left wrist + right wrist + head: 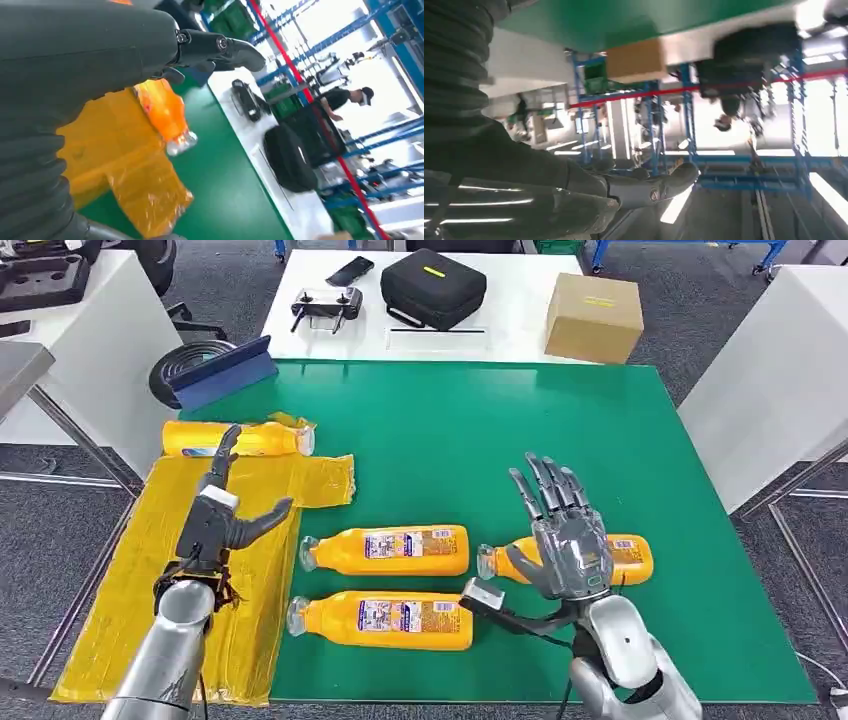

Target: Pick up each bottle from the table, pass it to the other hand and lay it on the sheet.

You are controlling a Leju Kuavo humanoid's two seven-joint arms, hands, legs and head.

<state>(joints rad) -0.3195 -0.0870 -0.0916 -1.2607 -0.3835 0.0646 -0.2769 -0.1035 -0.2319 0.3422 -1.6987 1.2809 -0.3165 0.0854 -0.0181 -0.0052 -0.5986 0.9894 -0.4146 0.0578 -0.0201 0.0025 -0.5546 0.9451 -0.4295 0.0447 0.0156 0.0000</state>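
Note:
One orange bottle (235, 438) lies on its side at the far end of the yellow sheet (120, 625); the left wrist view shows the same bottle (165, 112) on the sheet (130, 175). Three more orange bottles lie on the green table: one in the middle (390, 550), one nearer me (385, 619), and one (630, 558) partly hidden behind my right hand (560, 535). That hand is open above it, fingers spread upward. My left hand (225, 515) hovers open over the sheet, its fingers (220, 47) pointing at the laid bottle, holding nothing.
A blue board (222, 372) leans at the green table's (520, 420) far left corner. Behind, a white table carries a black case (432, 288), a cardboard box (594, 317) and a controller (326, 307). White tables flank both sides. A person (345, 97) stands far off.

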